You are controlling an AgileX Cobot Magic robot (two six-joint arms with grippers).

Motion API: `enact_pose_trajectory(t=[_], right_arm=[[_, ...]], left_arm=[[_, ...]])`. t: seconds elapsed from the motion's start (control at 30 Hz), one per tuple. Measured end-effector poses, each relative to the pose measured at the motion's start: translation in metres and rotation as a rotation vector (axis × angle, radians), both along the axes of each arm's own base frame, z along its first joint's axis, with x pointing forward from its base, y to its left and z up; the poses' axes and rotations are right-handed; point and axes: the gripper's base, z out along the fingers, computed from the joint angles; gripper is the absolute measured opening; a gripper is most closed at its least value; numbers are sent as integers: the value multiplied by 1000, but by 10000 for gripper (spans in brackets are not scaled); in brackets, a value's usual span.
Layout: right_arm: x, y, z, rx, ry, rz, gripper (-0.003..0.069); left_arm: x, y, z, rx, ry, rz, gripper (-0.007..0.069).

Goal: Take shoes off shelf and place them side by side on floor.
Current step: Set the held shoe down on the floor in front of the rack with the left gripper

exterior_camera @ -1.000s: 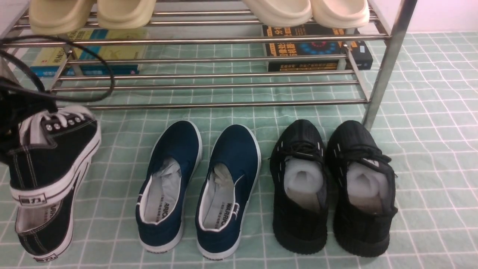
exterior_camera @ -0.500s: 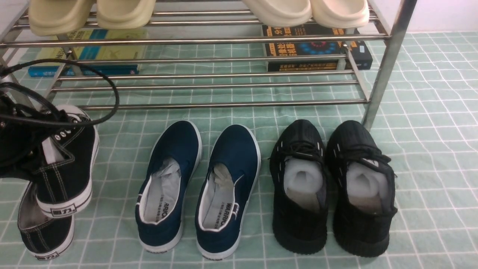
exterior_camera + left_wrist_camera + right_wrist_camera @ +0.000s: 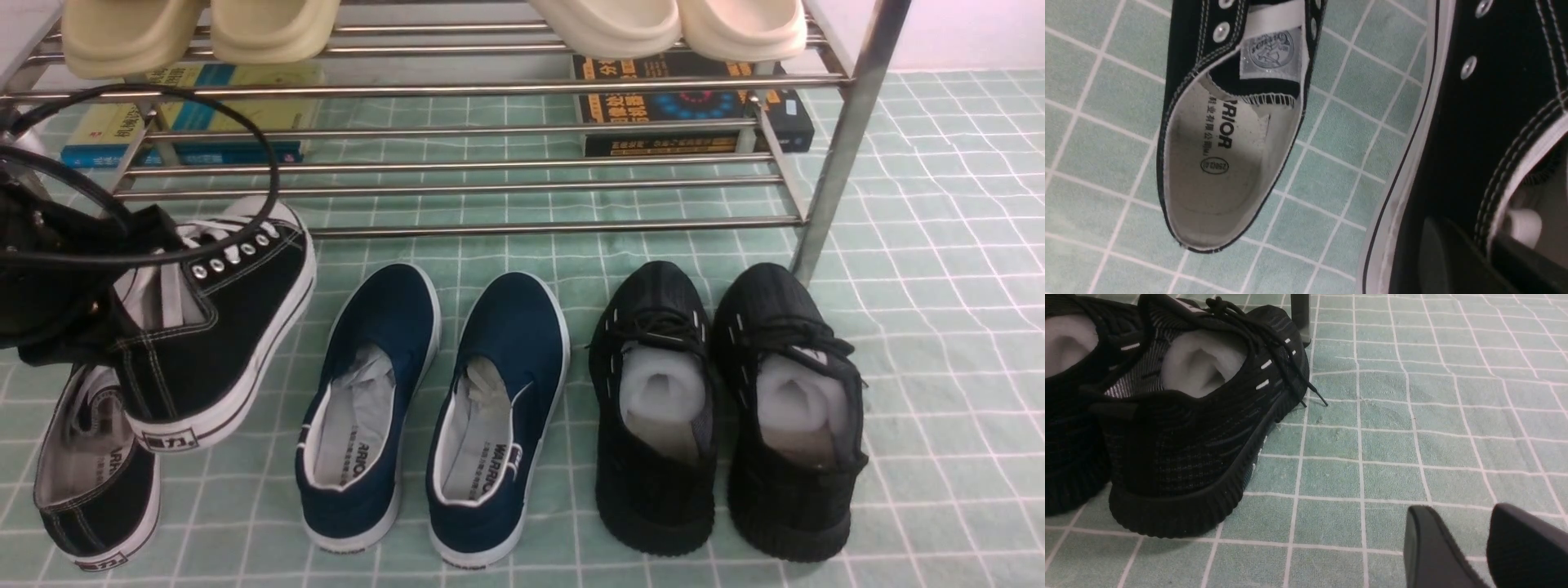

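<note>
One black canvas shoe [image 3: 90, 482] with a white sole lies on the mint-green grid floor [image 3: 939, 327] at the near left; it also shows from above in the left wrist view [image 3: 1229, 143]. My left gripper [image 3: 122, 322] is shut on the collar of the second shoe [image 3: 229, 310], which hangs tilted just right of and above the first, its toe toward the steel shelf [image 3: 490, 226]. In the left wrist view the held shoe [image 3: 1486, 122] fills the right side, one finger outside its wall [image 3: 1437, 253]. My right gripper [image 3: 1470, 539] stands open over bare floor.
Navy slip-ons [image 3: 433, 408] sit right of the held shoe, and black knit sneakers [image 3: 727, 408] beyond them by the shelf leg [image 3: 841, 163]. Cream slippers [image 3: 204, 28] rest on the upper tier. Books [image 3: 694, 106] lie behind the shelf. A black cable [image 3: 261, 163] loops over my left arm.
My left gripper has carried the held shoe rightward from the left edge, toward the navy slip-ons. More of the shoe on the floor now shows. Nothing else moved.
</note>
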Motion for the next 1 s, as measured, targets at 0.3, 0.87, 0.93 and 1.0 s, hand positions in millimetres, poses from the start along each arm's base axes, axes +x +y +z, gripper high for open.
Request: enact_pose_trajectory(t=[0.3,0.87,0.93,1.0], right_arm=[[0,0,0,0,0,0,239],[0,0,0,0,0,0,239],[0,0,0,0,0,0,239],[0,0,0,0,0,0,239]], left_arm=[[4,1,0,-2,-25,35,17],[28,2,-49,18,178,-11,17],[29,2,-50,21,184,-23,17],[28,2,-51,23,186,-28,17]])
